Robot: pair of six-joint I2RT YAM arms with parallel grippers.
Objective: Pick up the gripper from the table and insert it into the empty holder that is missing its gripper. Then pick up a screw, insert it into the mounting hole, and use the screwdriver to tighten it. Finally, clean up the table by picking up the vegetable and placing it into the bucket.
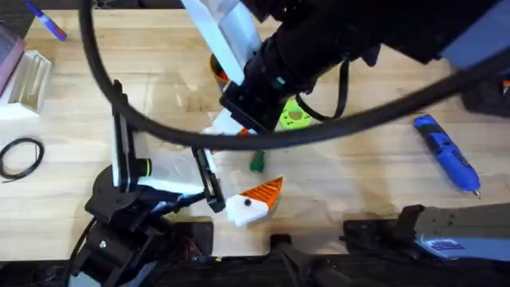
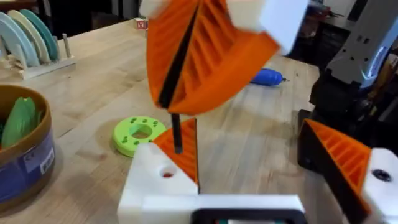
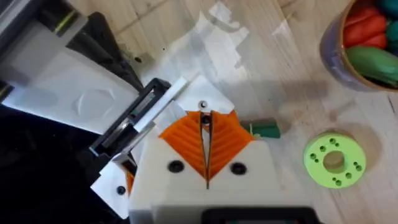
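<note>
Closest to us, under the overhead camera, the right arm (image 1: 335,48) looms large and dark, slanting from the upper right across the middle of the table (image 1: 374,175). Its right gripper (image 3: 204,121) points down, orange pads pressed together on one thin dark pin (image 2: 177,134) that sticks out below them. We cannot tell whether it is a screw.

The left arm (image 1: 127,199) is folded low at the lower left, its forearm lying toward the middle. The left gripper (image 2: 249,155) sits just under the other, fingers (image 2: 180,155) spread wide apart and holding nothing. The pin hangs just above one of them.

We count one green disc (image 1: 295,118) with a ring of holes, one small green piece (image 1: 256,163) lying near it, and one blue screwdriver (image 1: 446,151) well apart to the right. One bucket (image 2: 28,168) stands beyond the disc, with a green vegetable (image 3: 373,62) and a red-orange one (image 3: 367,25) inside. One coiled black cable (image 1: 20,155) lies near the left edge, with one plate rack (image 2: 37,59) farther back.

Bare wood lies open between disc and screwdriver. The middle is crowded by both arms and a looping cable (image 1: 103,72).
</note>
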